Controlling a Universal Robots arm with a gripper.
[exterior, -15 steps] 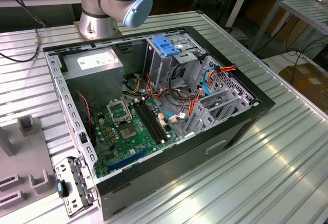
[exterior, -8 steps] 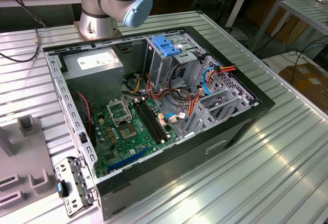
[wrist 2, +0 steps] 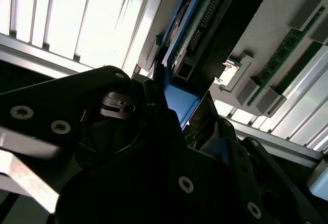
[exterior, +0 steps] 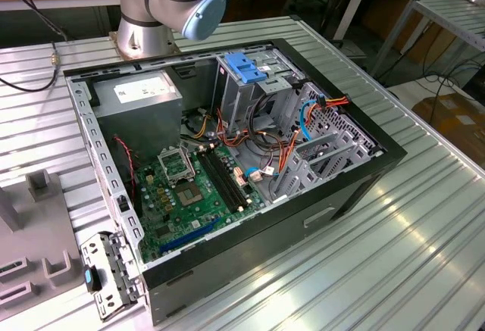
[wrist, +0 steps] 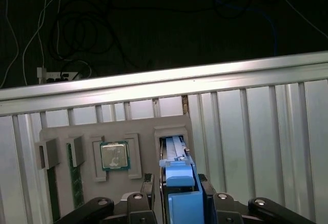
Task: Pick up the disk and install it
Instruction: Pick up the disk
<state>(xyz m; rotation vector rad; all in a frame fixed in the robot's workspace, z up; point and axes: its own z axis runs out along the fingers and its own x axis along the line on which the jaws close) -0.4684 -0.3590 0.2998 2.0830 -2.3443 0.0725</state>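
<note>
hand (wrist: 176, 184) around disk (wrist: 182, 203), upright in tray (wrist: 77, 131) slot, chip (wrist: 114, 156) beside

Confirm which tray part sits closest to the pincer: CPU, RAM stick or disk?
The disk, blue-railed, standing on edge in its slot. The CPU lies flat in the next recess; the RAM stick is farther off.
</note>
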